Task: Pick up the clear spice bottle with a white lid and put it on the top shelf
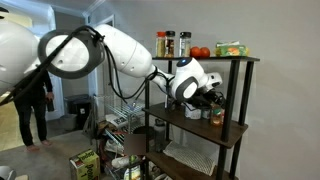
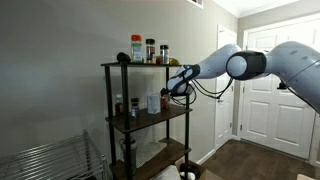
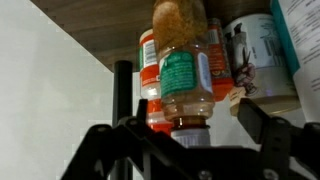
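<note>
Tool (image 3: 180, 128) spread, not yet pinching. Bottle (image 3: 185, 80) dead ahead between fingers, near worktop (image 3: 90, 25) edge, axis upright. Top shelf (image 1: 215, 58) directly above.

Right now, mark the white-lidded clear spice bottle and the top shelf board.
Clear white-lidded spice bottle (image 3: 183, 78): wrist view, green label.
Dark-brown top shelf board (image 2: 145, 66): in an exterior view, front edge.
</note>
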`<state>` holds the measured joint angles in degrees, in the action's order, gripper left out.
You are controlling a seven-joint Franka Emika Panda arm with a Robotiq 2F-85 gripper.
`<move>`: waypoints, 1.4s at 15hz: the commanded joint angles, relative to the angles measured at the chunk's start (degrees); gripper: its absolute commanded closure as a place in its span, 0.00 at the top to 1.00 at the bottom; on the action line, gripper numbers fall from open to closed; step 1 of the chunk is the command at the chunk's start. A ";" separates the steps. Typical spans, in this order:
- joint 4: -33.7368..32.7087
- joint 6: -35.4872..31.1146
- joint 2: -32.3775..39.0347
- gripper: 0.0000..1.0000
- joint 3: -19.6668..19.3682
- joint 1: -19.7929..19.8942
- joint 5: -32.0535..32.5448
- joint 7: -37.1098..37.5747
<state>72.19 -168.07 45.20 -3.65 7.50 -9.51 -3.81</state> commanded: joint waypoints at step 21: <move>17.38 0.56 -11.70 0.21 9.80 7.65 -0.72 -2.87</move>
<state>80.61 -168.03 39.46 3.95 13.20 -9.53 -4.09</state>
